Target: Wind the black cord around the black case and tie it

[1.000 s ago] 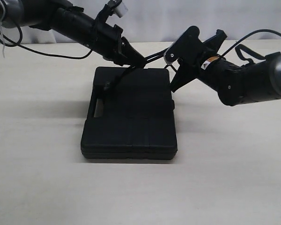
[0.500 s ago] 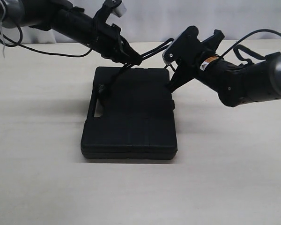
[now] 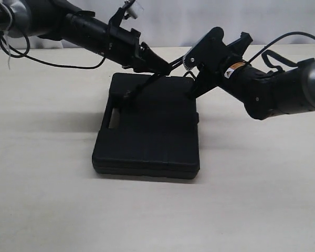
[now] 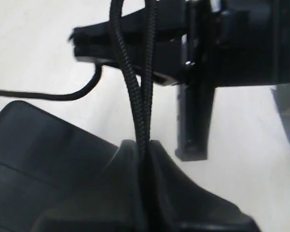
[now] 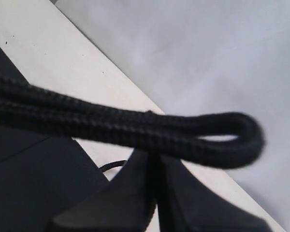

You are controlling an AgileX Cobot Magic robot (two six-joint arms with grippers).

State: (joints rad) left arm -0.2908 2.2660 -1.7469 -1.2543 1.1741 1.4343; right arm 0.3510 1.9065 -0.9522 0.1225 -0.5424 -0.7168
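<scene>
The black case (image 3: 147, 131) lies flat in the middle of the table. The black cord (image 3: 176, 61) runs doubled between the two grippers above the case's far edge, and a strand drops to the handle slot (image 3: 127, 97). My left gripper (image 3: 165, 65) is shut on two braided strands of the cord (image 4: 130, 82), which enter its tips (image 4: 144, 145) over the case (image 4: 38, 150). My right gripper (image 3: 192, 93) points left, nearly level, above the case's far right corner. In its wrist view a folded loop of cord (image 5: 135, 128) crosses its shut tips (image 5: 154, 157), and braid shows between the jaws.
The pale table (image 3: 262, 199) stretches all round the case, with a white wall behind it. A thin smooth robot cable (image 3: 52, 64) hangs from the left arm at the far left, and another (image 3: 283, 38) arcs over the right arm.
My left gripper has drawn the cord a little to the right and up. The case's far end has shifted slightly right. The right gripper has hardly moved.
</scene>
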